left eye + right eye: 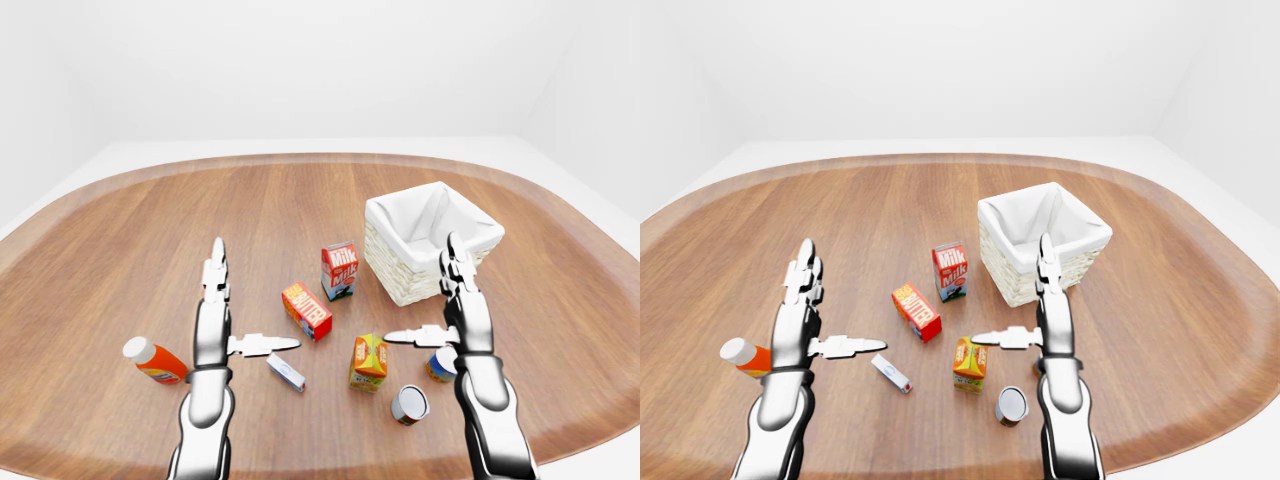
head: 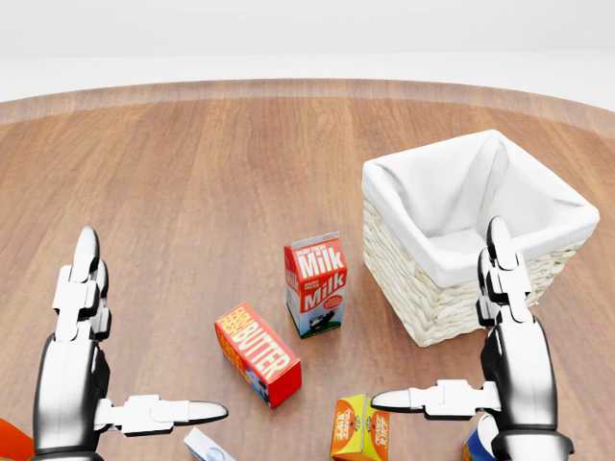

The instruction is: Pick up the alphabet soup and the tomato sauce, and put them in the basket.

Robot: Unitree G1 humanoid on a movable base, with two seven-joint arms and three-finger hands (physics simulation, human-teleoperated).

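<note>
wooden table [image 1: 120,240] holds basket [image 1: 432,240]; both hands' fingers [image 2: 81,279] spread.

Two glossy silver-and-black jointed arms rise from the bottom edge of the left-eye view. The left three-finger metal hand [image 1: 214,312] stands upright with two fingers [image 1: 215,268] pointing straight toward the top of the view and the thumb [image 1: 262,345] stretched sideways to the right, spread wide. The right three-finger metal hand [image 1: 461,312] mirrors it: fingers extended upward, thumb [image 1: 412,336] pointing left. Both hands are splayed and grip nothing.
</note>
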